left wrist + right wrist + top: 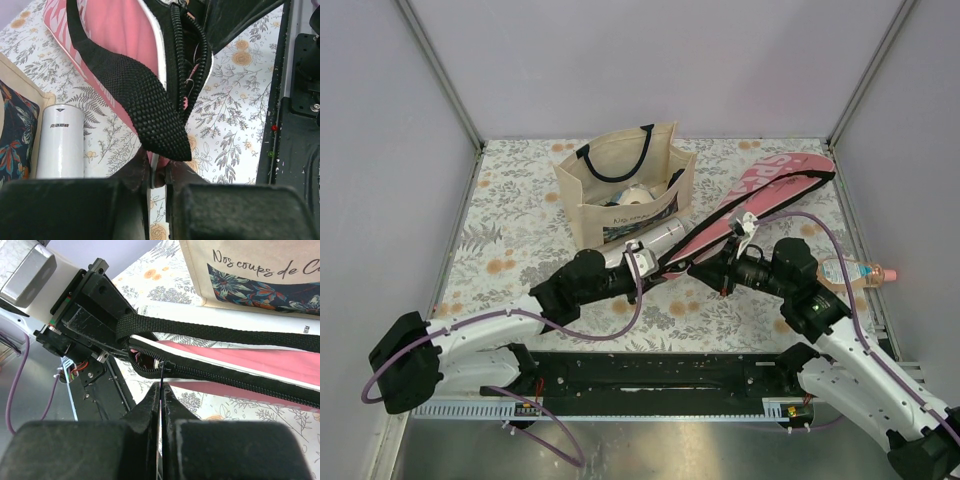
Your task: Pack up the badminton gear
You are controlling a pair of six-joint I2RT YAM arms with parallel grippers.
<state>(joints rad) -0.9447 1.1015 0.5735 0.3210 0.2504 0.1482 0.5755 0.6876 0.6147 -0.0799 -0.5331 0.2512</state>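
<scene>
From above, the pink cover (765, 200) lies slantwise on the table (515, 230) beside the beige tote (610, 185), its narrow end between the arms. The left gripper (642, 262) is at that tip and the right gripper (710, 270) is near it on the seam. The white tube (660, 236) lies outside against the tote's foot. No racket lies loose (probably both are inside the cover, though that is hidden). The left wrist view shows its fingers clamped on the cover's end edge, with the black strap (150, 110) draped above and the zipper (186, 55) gaping here. The right wrist view shows its fingers pinched tight on the thin zipper pull (161, 377). The teeth are joined beyond the slider and open only on the short stretch toward the tip. Zipping looks nearly finished, the tube remains to be packed, and I cannot make out the shuttlecock.
</scene>
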